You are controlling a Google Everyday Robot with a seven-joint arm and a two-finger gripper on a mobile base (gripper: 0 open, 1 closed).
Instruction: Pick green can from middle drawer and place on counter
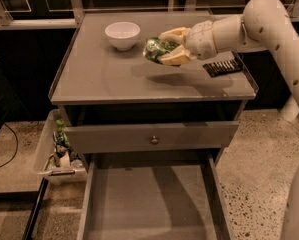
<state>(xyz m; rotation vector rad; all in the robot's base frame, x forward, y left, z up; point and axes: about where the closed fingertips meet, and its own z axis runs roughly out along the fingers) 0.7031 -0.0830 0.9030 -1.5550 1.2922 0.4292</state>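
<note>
My gripper (168,49) is shut on the green can (155,49), a small dark green mottled can held on its side just above the counter (99,74), right of the white bowl. The pale fingers (175,58) clamp it from above and below. The arm reaches in from the right across the counter's far right part. The middle drawer (149,204) stands pulled open at the bottom, its grey floor bare.
A white bowl (122,35) stands at the counter's back left. A black comb-like object (222,67) lies at the counter's right. A closed drawer front with a round knob (154,140) sits above the open drawer. A bin with bottles (59,149) stands at left.
</note>
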